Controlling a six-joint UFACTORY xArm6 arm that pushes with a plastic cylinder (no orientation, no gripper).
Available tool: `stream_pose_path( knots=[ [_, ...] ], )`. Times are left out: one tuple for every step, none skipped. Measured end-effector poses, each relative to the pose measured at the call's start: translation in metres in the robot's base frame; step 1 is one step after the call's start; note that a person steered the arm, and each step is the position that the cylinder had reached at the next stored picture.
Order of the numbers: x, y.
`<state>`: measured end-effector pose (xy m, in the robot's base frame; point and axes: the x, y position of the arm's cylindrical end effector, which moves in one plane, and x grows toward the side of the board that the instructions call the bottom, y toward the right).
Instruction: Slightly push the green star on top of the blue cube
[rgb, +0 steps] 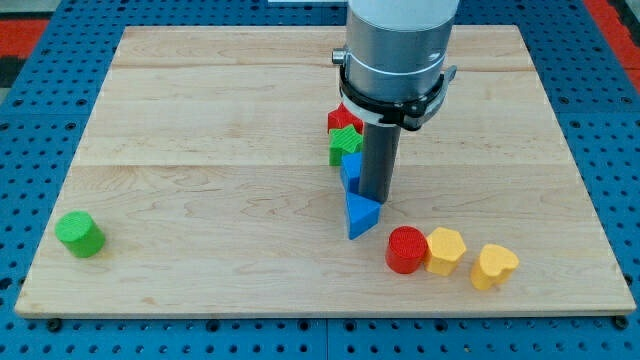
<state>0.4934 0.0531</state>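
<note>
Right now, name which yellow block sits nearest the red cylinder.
The yellow hexagonal block, touching the red cylinder; the other yellow block lies farther toward the view's right.

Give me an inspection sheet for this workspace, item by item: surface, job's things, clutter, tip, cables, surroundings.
Surface: wooden board, lying flat, no marks seen.
Job's things: green star just above the blue cube in the view, apparently touching; both partly hidden by the rod.
Clutter: red block above the star; blue triangle below the cube; red cylinder, yellow hexagon and yellow heart in a row at lower right; green cylinder alone at lower left.
Tip: my tip sits right of the blue cube, just above the blue triangle.
Cables: nothing seen.
Surroundings: blue perforated base around the board.
</note>
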Motion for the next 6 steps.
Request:
stream_pose_path(
  knots=[
    [0.015,-0.019],
    [0.039,-0.055],
    [0.035,-0.113],
    [-0.007,-0.094],
    [-0.029,-0.094],
    [-0.035,-0.089]
  ],
)
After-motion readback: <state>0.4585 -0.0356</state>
